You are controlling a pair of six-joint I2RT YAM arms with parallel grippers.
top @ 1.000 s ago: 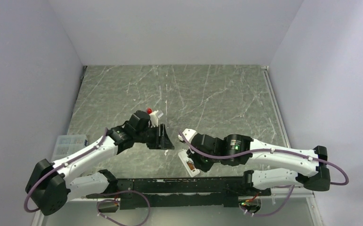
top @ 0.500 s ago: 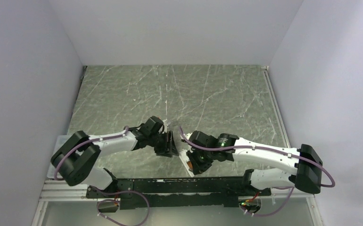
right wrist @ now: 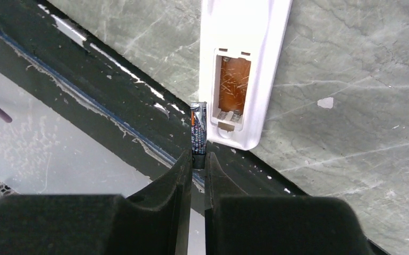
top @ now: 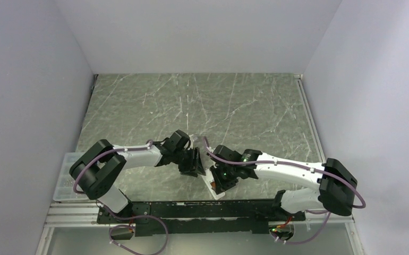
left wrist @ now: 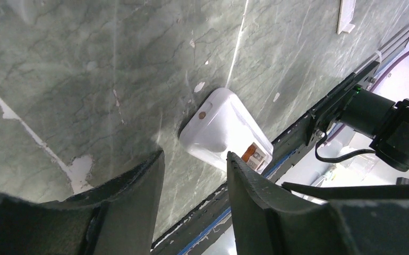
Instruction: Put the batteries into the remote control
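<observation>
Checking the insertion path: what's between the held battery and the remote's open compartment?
Right wrist view: only the white rim of the remote control separates the battery from the compartment.

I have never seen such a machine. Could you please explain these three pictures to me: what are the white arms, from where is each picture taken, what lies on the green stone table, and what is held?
These are two robot arms bolted at the near edge of a table. The wide picture looks down from above and behind them: the left arm is on the left, the right arm on the right. The other two pictures come from small cameras on the wrists, so each shows its own two black fingers at the bottom.

On the table lies a white remote control, back side up, with its battery compartment open and empty. The right gripper pinches one small battery by its end, just beside the remote. The left gripper is open and holds nothing; it hangs over the table near the remote.
</observation>
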